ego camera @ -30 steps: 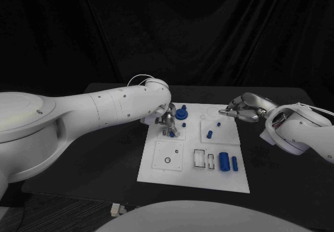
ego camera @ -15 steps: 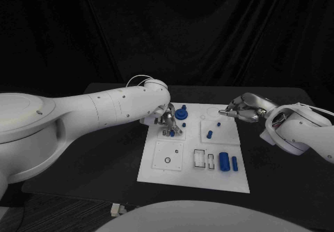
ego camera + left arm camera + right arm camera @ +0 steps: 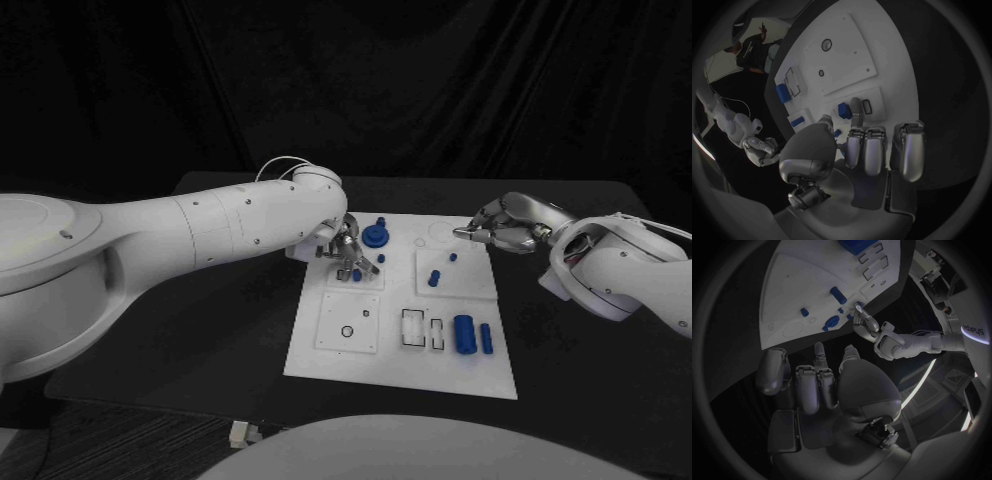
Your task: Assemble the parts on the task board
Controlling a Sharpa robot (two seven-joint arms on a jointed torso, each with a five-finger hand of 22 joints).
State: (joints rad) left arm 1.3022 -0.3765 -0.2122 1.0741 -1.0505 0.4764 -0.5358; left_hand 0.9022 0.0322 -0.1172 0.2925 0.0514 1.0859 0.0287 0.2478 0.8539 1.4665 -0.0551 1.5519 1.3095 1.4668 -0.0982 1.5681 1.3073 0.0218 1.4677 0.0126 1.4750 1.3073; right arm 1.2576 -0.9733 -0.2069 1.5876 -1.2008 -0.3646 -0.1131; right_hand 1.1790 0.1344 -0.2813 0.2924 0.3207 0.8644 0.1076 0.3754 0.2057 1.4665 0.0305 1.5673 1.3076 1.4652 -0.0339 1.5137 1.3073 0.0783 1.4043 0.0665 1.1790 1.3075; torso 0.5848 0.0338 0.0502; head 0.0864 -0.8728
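Observation:
The white task board (image 3: pixel 378 350) lies mid-table. My left hand (image 3: pixel 343 250) hovers over its far left part, holding nothing. One outstretched finger (image 3: pixel 856 107) touches a small blue part (image 3: pixel 844 110) beside a rectangular slot, and the thumb stands apart from it. My right hand (image 3: pixel 502 228) hangs at the board's far right corner with its fingers curled in around nothing. A round blue part (image 3: pixel 375 237) and small pegs (image 3: pixel 433 278) stand on the far half of the board. A thick blue cylinder (image 3: pixel 463 334) and a thin one (image 3: pixel 488 338) lie near the right edge.
Empty slots (image 3: pixel 414 329) and a ring hole (image 3: pixel 346 331) mark the board's near half. The black table (image 3: pixel 216 330) surrounds the board. The right wrist view shows the board (image 3: pixel 798 285) and my left hand (image 3: pixel 873 330) across it.

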